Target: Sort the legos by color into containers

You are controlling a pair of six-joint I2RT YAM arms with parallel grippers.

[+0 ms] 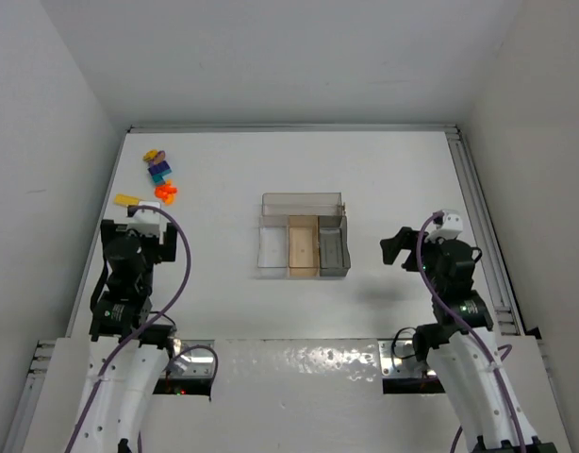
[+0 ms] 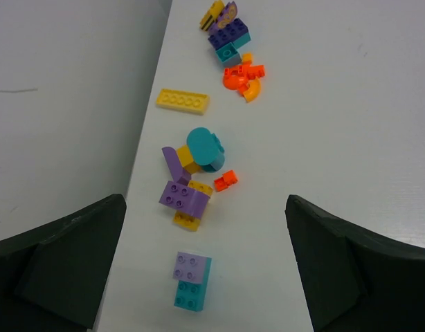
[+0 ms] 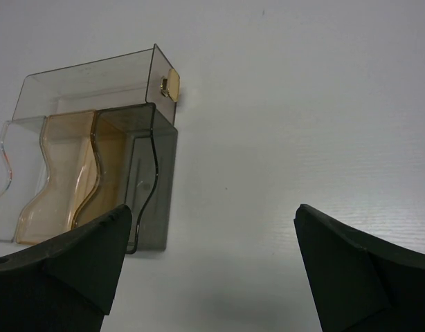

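Selecting a free-standing piece is the first requirement of the pick. The left gripper (image 2: 204, 207) hangs above the legos (image 2: 199, 149) with its jaws spread wide and nothing between them. The right gripper (image 3: 212, 211) is equally spread and empty, and sits at 3 o'clock of the tray (image 3: 95, 79).

Recommended procedure:
- Target the small orange brick (image 2: 225, 180). It lies apart at 2 o'clock of the purple-and-yellow clump (image 2: 181, 197).
- Centre the jaws over it before descending, so that neither finger disturbs the clump.
- Allow for the side wall (image 2: 60, 104) at 9 o'clock. The bricks lie close to it, so a finger on that side probably has little room.

The legos are scattered at 10 o'clock on the table (image 1: 384, 170), well apart from the tray at its centre. They are small studded bricks in orange, yellow, teal and purple. Several appear stacked or interlocked, though this cannot be confirmed. The tray has clear, amber and grey bins side by side, with a long bin at 12 o'clock. All appear empty.
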